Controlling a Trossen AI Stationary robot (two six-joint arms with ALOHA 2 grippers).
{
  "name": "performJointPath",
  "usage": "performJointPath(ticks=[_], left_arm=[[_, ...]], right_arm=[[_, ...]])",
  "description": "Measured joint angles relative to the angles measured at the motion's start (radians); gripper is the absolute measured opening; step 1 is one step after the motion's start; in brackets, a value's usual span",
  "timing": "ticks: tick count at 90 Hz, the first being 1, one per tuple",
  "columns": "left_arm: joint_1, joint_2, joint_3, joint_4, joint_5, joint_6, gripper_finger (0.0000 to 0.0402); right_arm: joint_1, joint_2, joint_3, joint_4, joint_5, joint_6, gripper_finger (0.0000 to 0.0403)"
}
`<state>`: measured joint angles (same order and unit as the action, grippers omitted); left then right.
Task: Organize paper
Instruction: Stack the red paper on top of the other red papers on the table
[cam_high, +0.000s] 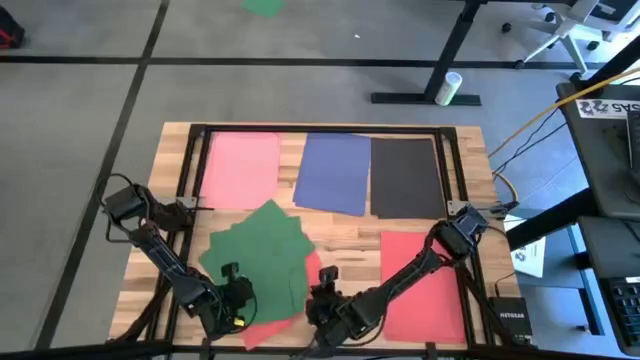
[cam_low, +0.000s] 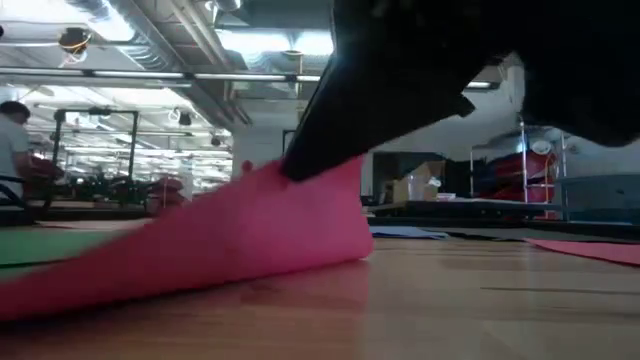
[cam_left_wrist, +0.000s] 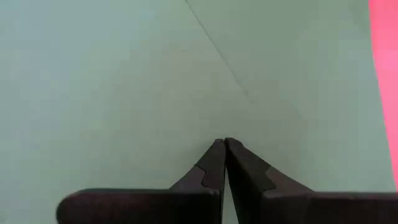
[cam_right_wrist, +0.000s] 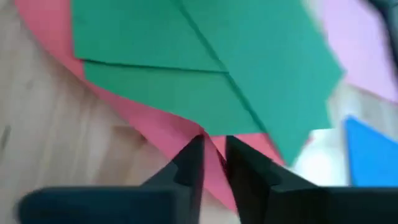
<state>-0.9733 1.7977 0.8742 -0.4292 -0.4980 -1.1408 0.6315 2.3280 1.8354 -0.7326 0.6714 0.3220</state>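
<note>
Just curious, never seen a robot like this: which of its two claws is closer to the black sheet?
The right one. The right gripper sits at the table's near edge by the green pile, diagonally across from the black sheet. The left gripper lies farther away, over the pile.

The high camera is looking down at an angle on the table. The low one is sitting at tabletop height, facing the room. Both wrist cameras are hovering close above the green sheets, which the high view is sharing.
</note>
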Motion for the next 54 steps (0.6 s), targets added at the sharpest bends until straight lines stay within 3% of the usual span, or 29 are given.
performJointPath(ticks=[6,26,54], left_arm=[[0.0,0.0,0.0,0.0,0.0,0.0,0.0],[0.0,0.0,0.003,-0.002,0.0,0.007,0.0],[-0.001,-0.038,0.036,-0.006,-0.002,0.082,0.0]], right_arm=[[-0.005,0.0,-0.006,0.006,-0.037,-0.017,0.0008],[0.0,0.0,-0.005,-0.031,-0.102,-0.017,0.0001],[0.03,0.0,0.147,-0.317,-0.108,0.03,0.0]])
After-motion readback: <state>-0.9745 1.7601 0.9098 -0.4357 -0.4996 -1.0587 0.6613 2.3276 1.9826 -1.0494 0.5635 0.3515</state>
